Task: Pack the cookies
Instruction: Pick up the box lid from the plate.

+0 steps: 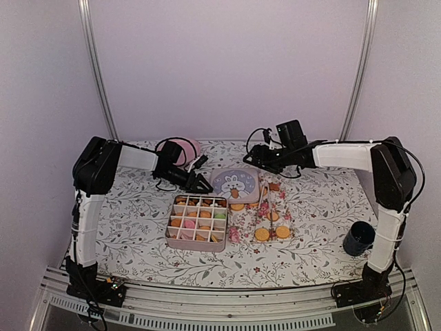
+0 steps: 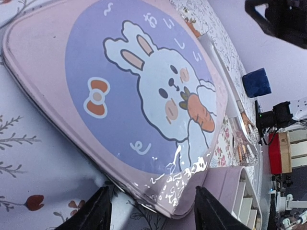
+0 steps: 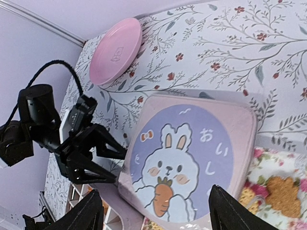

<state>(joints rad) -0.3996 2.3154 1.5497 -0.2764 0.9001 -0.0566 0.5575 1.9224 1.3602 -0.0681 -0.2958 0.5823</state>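
Note:
The cookies (image 1: 198, 221) fill the cells of a pink divided box (image 1: 169, 238); more cookies (image 1: 271, 232) lie on a floral cloth to its right, one brown cookie (image 3: 283, 194) in the right wrist view. A pink lid with a bunny picture (image 1: 236, 183) lies behind the box. My left gripper (image 1: 201, 183) is open at the lid's left corner. That corner of the lid (image 2: 144, 86) sits between the fingers (image 2: 93, 211) with gaps on both sides. My right gripper (image 1: 257, 160) hovers open over the lid (image 3: 192, 153), nothing held.
A pink plate (image 1: 180, 147) stands at the back left, behind the left arm. A dark cup (image 1: 359, 238) sits near the right arm's base. The floral cloth (image 1: 256, 210) lies right of the box on a flower-print table cover (image 1: 131, 221).

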